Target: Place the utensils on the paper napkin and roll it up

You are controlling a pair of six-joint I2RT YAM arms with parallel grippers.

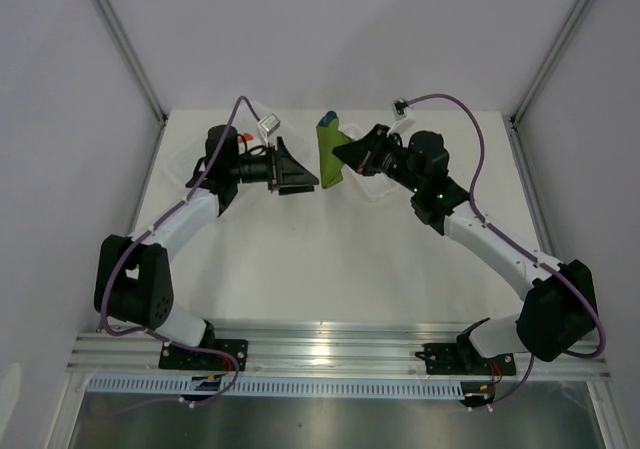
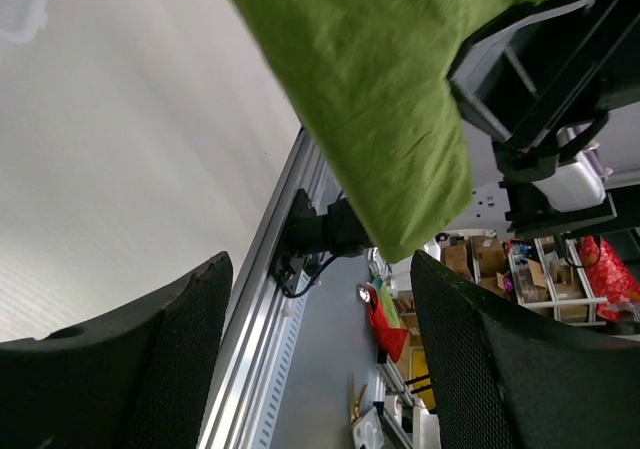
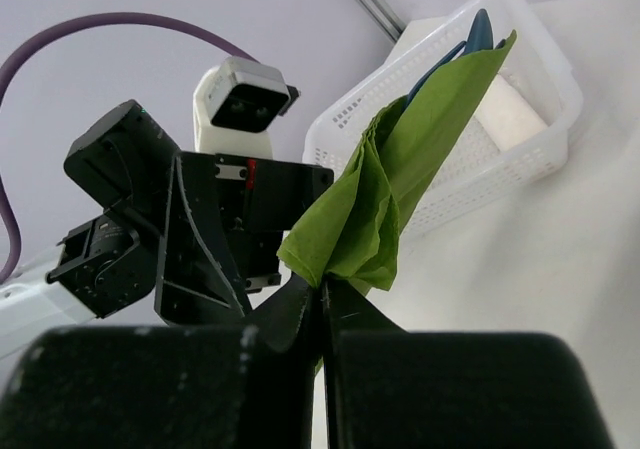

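My right gripper [image 1: 345,155] is shut on the rolled olive-green paper napkin [image 1: 329,153] and holds it up above the table; in the right wrist view the napkin [image 3: 400,194] rises from the closed fingertips [image 3: 322,291]. A dark blue utensil [image 3: 476,37] tip sticks out of the roll's top end, also seen from above [image 1: 327,119]. My left gripper [image 1: 312,181] is open and empty, just left of the napkin. In the left wrist view the napkin [image 2: 370,99] hangs above the wide-open fingers [image 2: 480,359].
A white plastic basket [image 3: 520,119] holding a white paper roll [image 3: 508,112] stands behind the napkin at the back of the table [image 1: 330,259]. The enclosure's white walls and metal posts close in the sides.
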